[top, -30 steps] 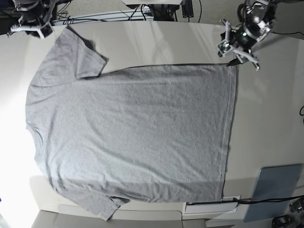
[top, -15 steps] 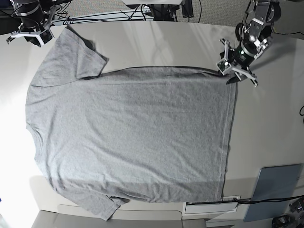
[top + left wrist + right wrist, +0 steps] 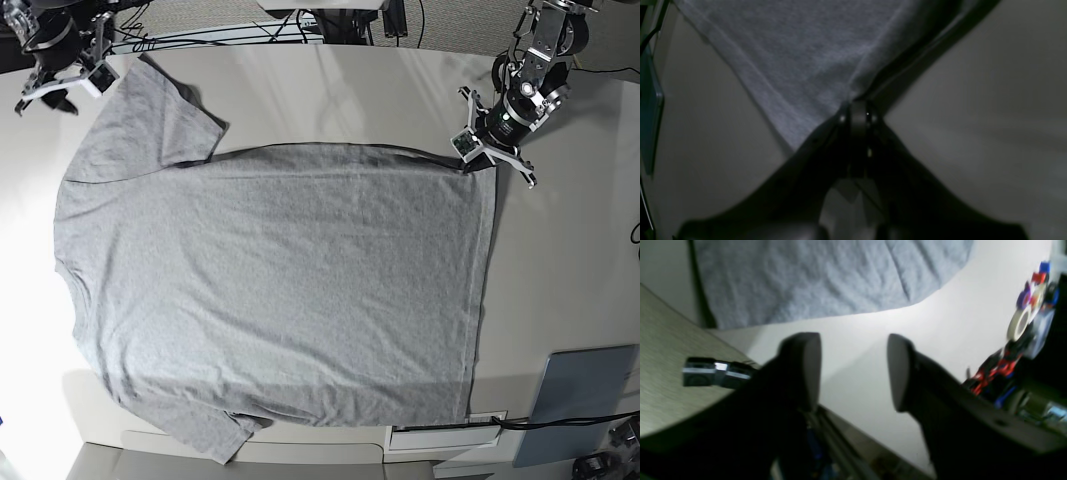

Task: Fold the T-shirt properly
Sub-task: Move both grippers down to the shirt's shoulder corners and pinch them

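Observation:
The T-shirt [image 3: 270, 290] lies spread flat on the table, plain light grey side up, neck to the left and hem to the right; no lettering shows. My left gripper [image 3: 480, 160] is at the far hem corner. In the left wrist view it [image 3: 858, 107] is shut on that corner of the T-shirt [image 3: 806, 60], which rises a little from the table. My right gripper [image 3: 48, 98] is open and empty just left of the far sleeve. In the right wrist view its fingers [image 3: 806, 366] stand apart above bare table, with the sleeve [image 3: 826, 276] beyond them.
A flat blue-grey panel [image 3: 585, 395] lies at the near right, with a white strip [image 3: 445, 435] beside it at the table's front edge. Cables run along the back edge. Tape rolls and small coloured parts [image 3: 1027, 316] sit off the table's end near my right gripper.
My left gripper has come down onto the hem corner and shut on it; the far edge there shifted slightly. My right gripper drifted a little toward the front.

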Controlling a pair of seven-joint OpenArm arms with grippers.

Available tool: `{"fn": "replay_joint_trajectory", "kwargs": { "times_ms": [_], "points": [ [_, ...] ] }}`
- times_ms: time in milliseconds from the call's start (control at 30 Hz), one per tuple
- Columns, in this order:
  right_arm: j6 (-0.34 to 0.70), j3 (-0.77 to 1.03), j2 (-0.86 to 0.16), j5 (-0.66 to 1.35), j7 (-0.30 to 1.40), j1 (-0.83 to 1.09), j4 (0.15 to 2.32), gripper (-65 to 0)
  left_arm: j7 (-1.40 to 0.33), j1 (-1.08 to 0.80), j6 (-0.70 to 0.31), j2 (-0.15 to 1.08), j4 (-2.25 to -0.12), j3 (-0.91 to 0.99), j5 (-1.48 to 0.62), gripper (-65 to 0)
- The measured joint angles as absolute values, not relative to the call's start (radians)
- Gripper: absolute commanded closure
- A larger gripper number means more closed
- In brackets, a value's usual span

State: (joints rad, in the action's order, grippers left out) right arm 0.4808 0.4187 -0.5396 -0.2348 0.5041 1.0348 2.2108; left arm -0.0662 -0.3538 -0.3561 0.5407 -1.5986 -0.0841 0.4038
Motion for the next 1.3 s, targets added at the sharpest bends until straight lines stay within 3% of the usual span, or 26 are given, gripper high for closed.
{"fn": "replay_joint_trajectory", "kwargs": {
  "times_ms": [300, 533, 867, 1300],
  "points": [
    [0.499, 0.419, -0.679, -0.337, 0.43, 1.017, 2.15, -33.6, -0.071, -0.354, -0.347, 0.535, -1.598, -0.084, 0.407, 0.0],
    [0.601, 0.4, -0.704, -0.396, 0.312, 0.945, 1.973, -33.5, -0.071, -0.354, -0.347, 0.535, -1.598, -0.084, 0.41, 0.0],
    [0.551, 0.078, -0.726, -0.516, 0.393, 0.715, 1.801, -33.5, -0.076, -0.357, -0.308, 0.532, -1.597, -0.086, 0.411, 0.0],
    [0.508, -0.127, -0.734, -0.538, 0.434, 0.493, 1.727, -33.5, -0.077, -0.356, -0.303, 0.532, -1.595, -0.087, 0.411, 0.0]
  ]
}}
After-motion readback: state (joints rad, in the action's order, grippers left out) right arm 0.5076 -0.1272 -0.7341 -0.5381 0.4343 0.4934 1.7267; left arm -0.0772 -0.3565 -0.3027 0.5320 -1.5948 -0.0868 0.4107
